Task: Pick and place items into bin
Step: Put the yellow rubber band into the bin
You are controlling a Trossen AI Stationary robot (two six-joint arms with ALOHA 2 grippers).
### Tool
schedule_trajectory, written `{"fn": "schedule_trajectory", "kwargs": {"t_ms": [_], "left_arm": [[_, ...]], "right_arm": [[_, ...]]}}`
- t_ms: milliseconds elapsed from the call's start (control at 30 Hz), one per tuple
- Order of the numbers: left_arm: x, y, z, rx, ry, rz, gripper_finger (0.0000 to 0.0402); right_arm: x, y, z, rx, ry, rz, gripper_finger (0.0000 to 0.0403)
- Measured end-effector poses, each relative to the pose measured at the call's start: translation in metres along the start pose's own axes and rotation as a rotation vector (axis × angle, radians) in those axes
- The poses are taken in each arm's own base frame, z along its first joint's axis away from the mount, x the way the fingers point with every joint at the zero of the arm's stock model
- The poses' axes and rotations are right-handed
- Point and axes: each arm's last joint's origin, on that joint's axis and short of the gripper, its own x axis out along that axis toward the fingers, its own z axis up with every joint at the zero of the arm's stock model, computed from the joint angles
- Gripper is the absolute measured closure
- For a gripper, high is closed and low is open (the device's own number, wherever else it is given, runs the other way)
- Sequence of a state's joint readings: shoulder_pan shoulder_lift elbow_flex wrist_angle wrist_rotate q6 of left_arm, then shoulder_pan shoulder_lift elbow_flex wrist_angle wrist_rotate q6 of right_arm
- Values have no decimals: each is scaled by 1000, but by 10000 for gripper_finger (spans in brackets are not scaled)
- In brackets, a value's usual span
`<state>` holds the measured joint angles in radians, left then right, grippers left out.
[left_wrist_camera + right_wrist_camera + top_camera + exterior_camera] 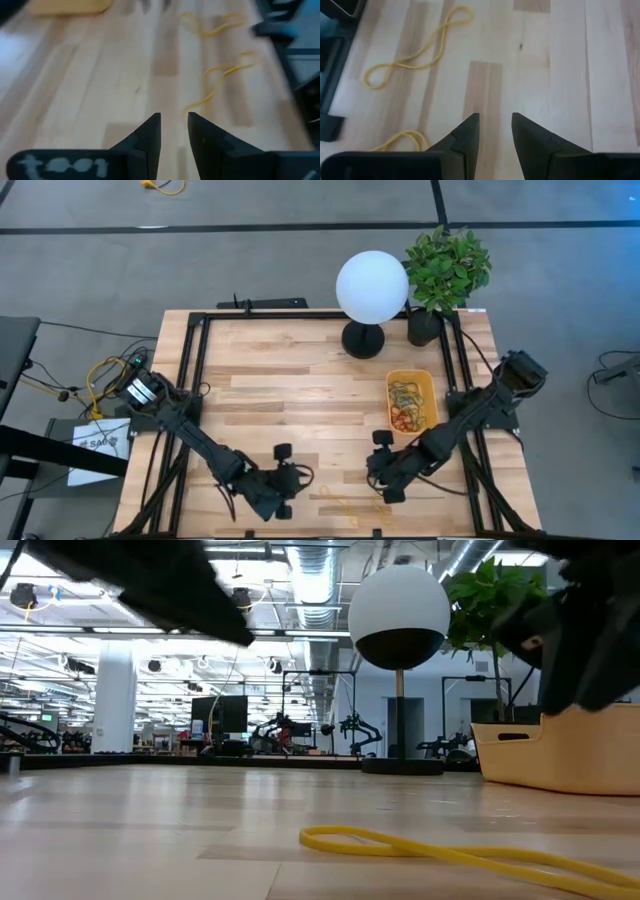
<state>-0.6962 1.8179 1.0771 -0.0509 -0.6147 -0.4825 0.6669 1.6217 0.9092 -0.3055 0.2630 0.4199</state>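
Note:
Two yellow rubber-band loops (345, 502) lie flat on the wood near the table's near edge, one of them between my two grippers. In the right wrist view one is a figure-eight (415, 50) and the other (405, 140) shows only in part. The left wrist view shows both loops (220, 80) (215, 22). The yellow-orange bin (428, 385) sits on the right half and holds several coloured bands (405, 408). My left gripper (278, 498) hovers left of the loops, narrowly open and empty (174, 125). My right gripper (385, 478) is right of one loop and just beyond the other, narrowly open and empty (495, 125).
A white globe lamp (371, 288) on a black base and a potted plant (447, 268) stand at the far edge, just beyond the bin. A black frame (190, 380) borders the table. Bare wood lies across the middle and left (280, 390).

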Motion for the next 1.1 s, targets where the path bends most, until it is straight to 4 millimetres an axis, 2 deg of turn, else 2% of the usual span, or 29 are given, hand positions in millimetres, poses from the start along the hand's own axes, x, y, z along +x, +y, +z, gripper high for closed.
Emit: {"fn": "schedule_trajectory", "kwargs": {"t_ms": [167,367,500,700,867,967,1100], "left_arm": [[14,14,16,0,-22,-99,313],[30,35,9,-35,16,-228,313],[31,35,5,30,-53,-342,313],[33,39,8,17,-76,-336,313],[56,33,-7,10,-96,-357,313],[67,30,-17,66,-55,-361,313],[72,33,-17,66,-59,-355,313]], "right_arm": [[2,-3,7,29,-55,9,294],[-4,-11,17,68,-115,15,294],[-2,-19,20,82,-115,-3,294],[1,-35,25,126,-117,-35,294],[3,-49,29,162,-112,-63,294],[5,-57,29,178,-102,-80,294],[5,-61,29,189,-95,-89,294]]}}
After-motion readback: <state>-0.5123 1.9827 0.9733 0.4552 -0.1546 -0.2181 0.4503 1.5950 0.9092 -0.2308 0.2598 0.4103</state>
